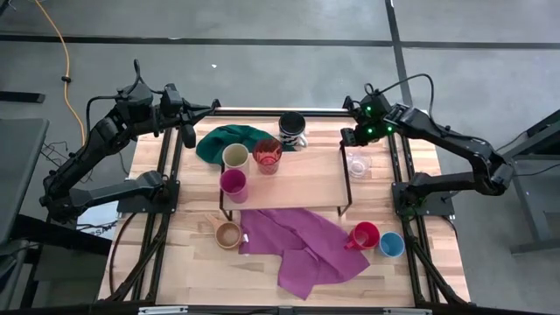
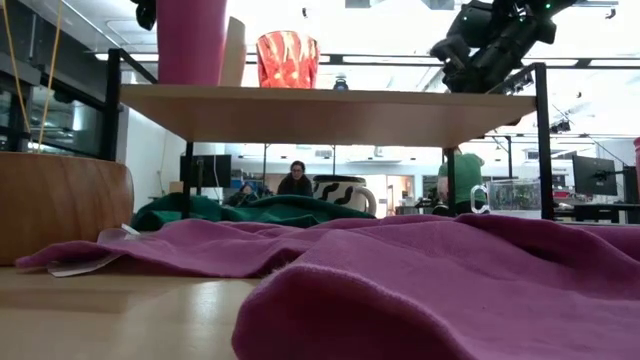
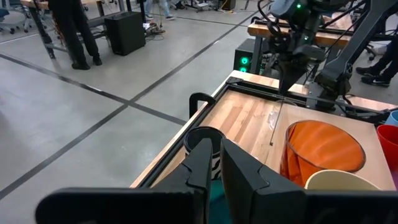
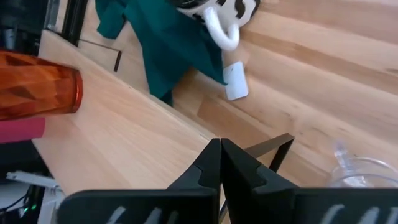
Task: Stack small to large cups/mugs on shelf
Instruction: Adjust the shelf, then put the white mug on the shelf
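Open lab floor behind, grey concrete with taped lines; slatted light-wood tabletop [image 1: 175, 271] in front of me.

Shelf, the low light-wood board on thin black legs [image 1: 306, 179], carries three cups at its left end: cream cup [image 1: 234, 157], translucent red faceted cup [image 1: 267, 156], magenta cup [image 1: 233, 185]. They stand side by side, not nested. Rest of the board is bare.

Off the shelf:
- black-and-white striped mug [image 1: 293, 129] on the table behind the shelf, beside the green cloth [image 1: 226, 140]
- clear glass cup [image 1: 358, 164] on the table just off the shelf's right end
- tan wooden cup [image 1: 227, 234] in front of the shelf, left of the purple cloth [image 1: 302, 245]
- red handled mug [image 1: 364, 235] and blue cup [image 1: 391, 244] side by side, front right

My left gripper [image 1: 187, 133] sits at the back-left corner of the table, fingers nearly together, nothing between them. My right gripper [image 1: 352, 133] hovers over the back-right, near the shelf's end, fingers clenched on nothing.

My read: between picks, roughly three of eight placed. Closest candidate for my right arm is the glass cup. That means spreading the fingers first, dropping over its rim, then lifting clear of the shelf leg. Transparent wall, so edge alignment is the risk. Striped mug looks largest, so it goes last.
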`<state>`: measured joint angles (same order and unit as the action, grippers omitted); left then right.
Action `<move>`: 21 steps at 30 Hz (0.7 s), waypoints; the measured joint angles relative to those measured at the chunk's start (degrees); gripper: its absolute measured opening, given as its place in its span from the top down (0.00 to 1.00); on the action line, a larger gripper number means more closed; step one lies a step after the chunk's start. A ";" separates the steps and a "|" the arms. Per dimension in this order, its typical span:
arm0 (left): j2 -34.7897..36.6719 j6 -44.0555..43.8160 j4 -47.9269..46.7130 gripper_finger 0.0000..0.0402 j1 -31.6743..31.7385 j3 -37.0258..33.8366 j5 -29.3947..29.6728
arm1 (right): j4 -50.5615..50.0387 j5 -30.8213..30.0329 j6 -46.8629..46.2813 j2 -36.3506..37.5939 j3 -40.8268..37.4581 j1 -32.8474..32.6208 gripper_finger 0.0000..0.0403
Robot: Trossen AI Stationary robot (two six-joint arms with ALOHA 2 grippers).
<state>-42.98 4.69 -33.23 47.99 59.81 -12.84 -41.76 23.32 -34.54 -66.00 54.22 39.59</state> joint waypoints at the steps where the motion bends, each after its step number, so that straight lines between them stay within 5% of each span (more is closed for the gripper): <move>1: 0.00 0.00 0.00 0.94 0.00 0.00 0.00 | 0.00 0.43 0.00 0.00 0.00 -0.03 1.00; 12: 0.00 -0.02 0.00 0.94 0.00 0.00 0.00 | -0.08 3.48 -1.05 -0.01 0.01 -3.21 1.00; 21: 0.00 -0.02 0.00 0.94 0.00 0.02 0.02 | 7.31 -5.67 -0.55 -0.02 0.02 -2.78 1.00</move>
<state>-42.98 4.67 -33.23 47.99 59.83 -12.82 -34.45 17.64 -35.10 -66.02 54.24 36.81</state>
